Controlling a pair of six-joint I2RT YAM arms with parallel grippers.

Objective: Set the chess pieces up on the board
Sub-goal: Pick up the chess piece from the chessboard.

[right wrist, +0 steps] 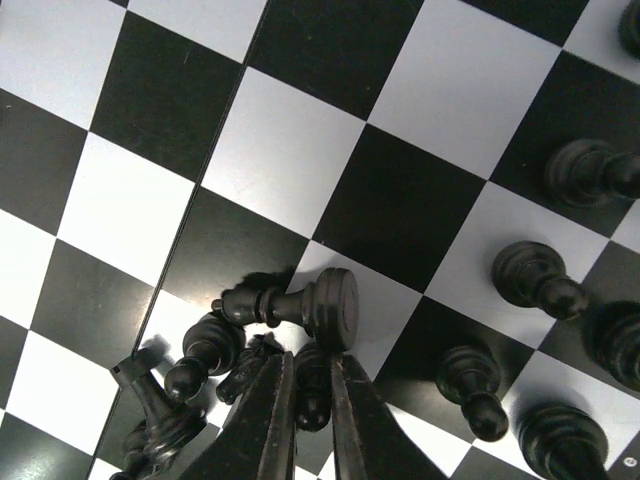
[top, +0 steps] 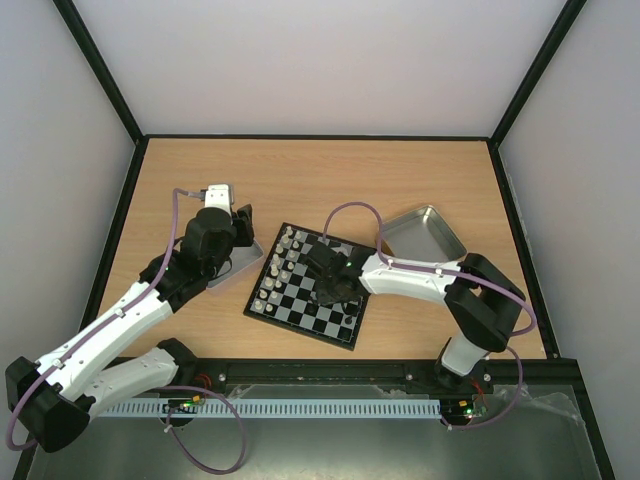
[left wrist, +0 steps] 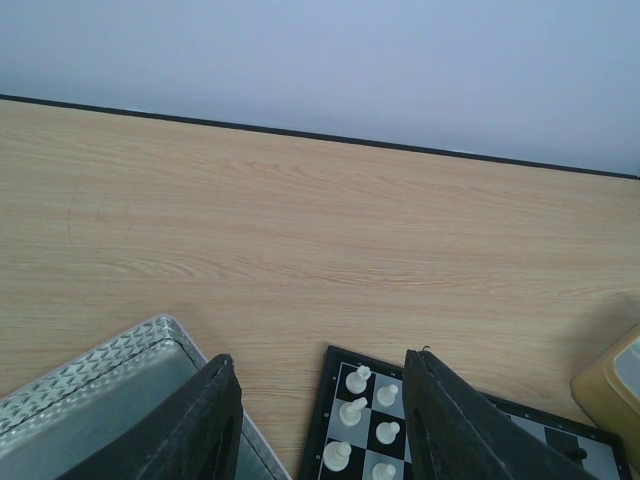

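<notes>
The board (top: 300, 324) lies at the table's middle. White chess pieces (top: 280, 268) line its left side and black ones (top: 347, 316) stand near its right corner. My right gripper (top: 334, 290) is down over the board. In the right wrist view its fingers (right wrist: 270, 410) press both sides of a small black piece (right wrist: 312, 395), amid a heap of toppled black pieces (right wrist: 300, 305). Upright black pawns (right wrist: 536, 278) stand to the right. My left gripper (left wrist: 320, 360) hovers open and empty above the board's corner (left wrist: 322, 420), with white pieces (left wrist: 357, 380) showing below between its fingers.
A metal tray (top: 240, 268) sits under the left arm, close to the board's left side, and shows in the left wrist view as the tray's rim (left wrist: 110, 365). A second metal tray (top: 425, 235) lies at the back right. Black frame rails border the table.
</notes>
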